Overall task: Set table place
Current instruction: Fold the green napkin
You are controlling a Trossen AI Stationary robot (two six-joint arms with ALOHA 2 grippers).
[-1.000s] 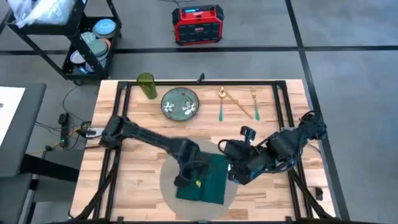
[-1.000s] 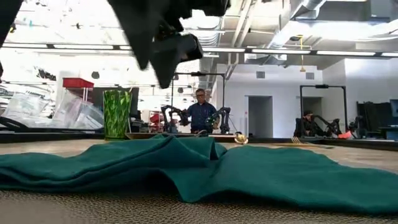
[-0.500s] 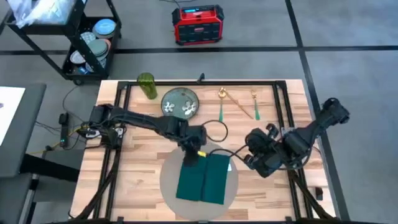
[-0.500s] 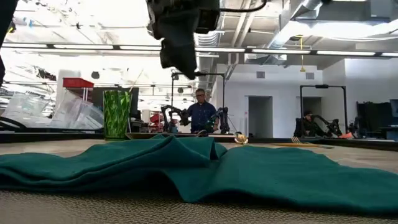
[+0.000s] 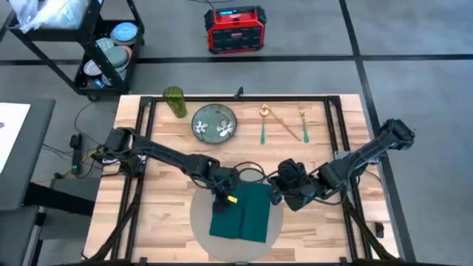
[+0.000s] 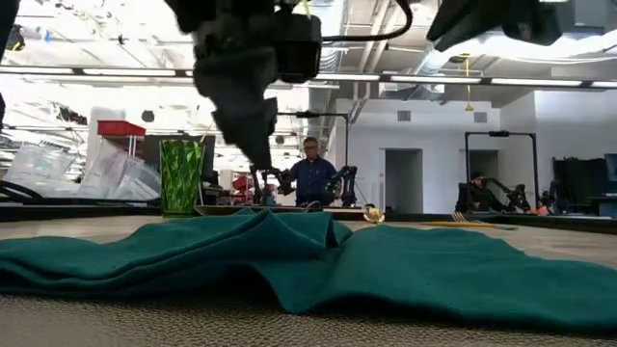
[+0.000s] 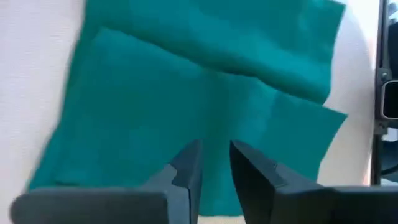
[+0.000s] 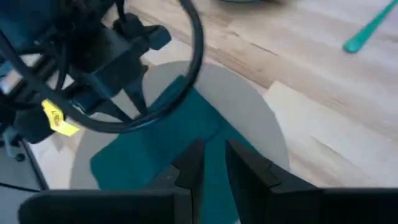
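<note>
Beyond the table (image 5: 170,166) you can see a concrete floor with a red power unit (image 5: 234,29) and a black shelf cart (image 5: 103,46) holding dishes. In the low view a person (image 6: 310,173) stands far off in the room.

Your left gripper (image 5: 219,196) hangs over the left upper corner of the teal napkin (image 5: 244,213). In its wrist view the fingers (image 7: 186,171) stand only a narrow gap apart, with nothing between them and the cloth below. Your right gripper (image 5: 278,191) sits at the napkin's right upper corner, its fingers (image 8: 189,167) likewise nearly together and empty. Whether either tip touches the cloth, you cannot tell.

You find the round grey-beige placemat (image 5: 202,219) at the near middle of the table, with the napkin lying on it. The napkin is folded in two, its long axis running from the far edge toward the near edge, the fold line down its middle.

Along the far edge stand a green glass (image 5: 174,101), a green floral plate (image 5: 214,122), a spoon (image 5: 264,120) and a fork (image 5: 302,122).

Compared with half a second ago, your left gripper has come down and nearer, onto the napkin's corner, and your right gripper has moved left to the napkin's edge. The napkin lies as before.
</note>
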